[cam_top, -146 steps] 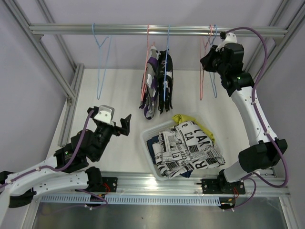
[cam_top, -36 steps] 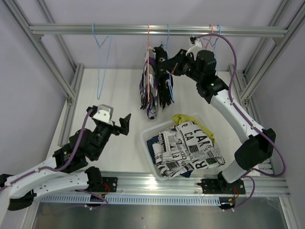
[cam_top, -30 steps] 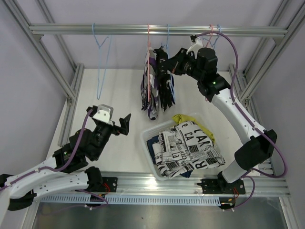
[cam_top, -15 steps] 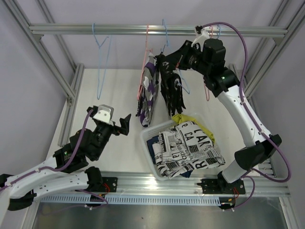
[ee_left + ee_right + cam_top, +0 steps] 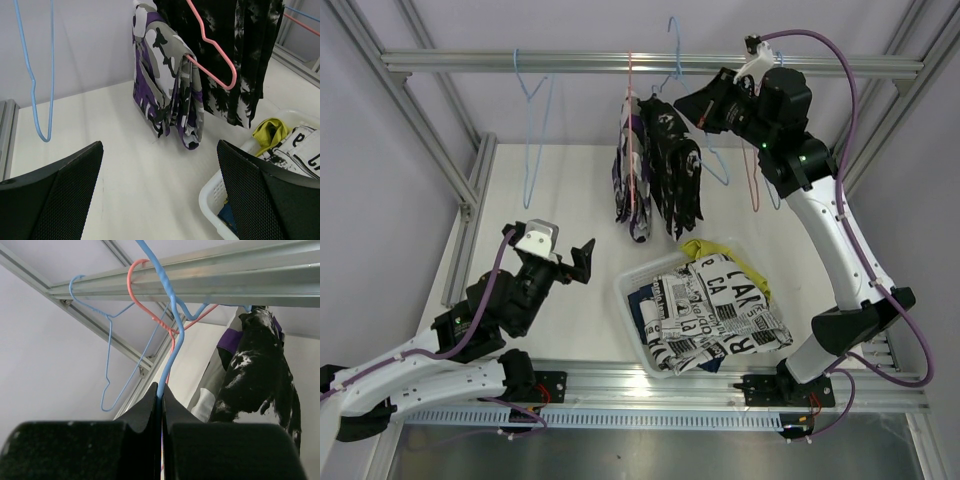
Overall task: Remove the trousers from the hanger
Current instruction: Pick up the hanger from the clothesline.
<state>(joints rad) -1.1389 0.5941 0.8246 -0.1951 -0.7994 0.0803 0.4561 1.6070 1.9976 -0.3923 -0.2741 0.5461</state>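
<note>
Right gripper [image 5: 160, 392] clamps the blue wire hanger [image 5: 173, 320] carrying black-and-white splatter trousers [image 5: 678, 180]; purple-white-black patterned trousers [image 5: 170, 100] on a pink wire hanger [image 5: 218, 55] hang just beside. Left gripper [image 5: 160, 200]: open, empty.

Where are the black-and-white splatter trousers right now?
From above, the black-and-white splatter trousers hang upper centre on the blue hanger pinched by the right gripper, just right of the purple patterned pair, beyond the white basket.

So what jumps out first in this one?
The right gripper, shut on a blue hanger up by the rail, with the splatter trousers dangling from it. Beside them, purple trousers on a pink hanger; in front, a bin heaped with other trousers.
</note>
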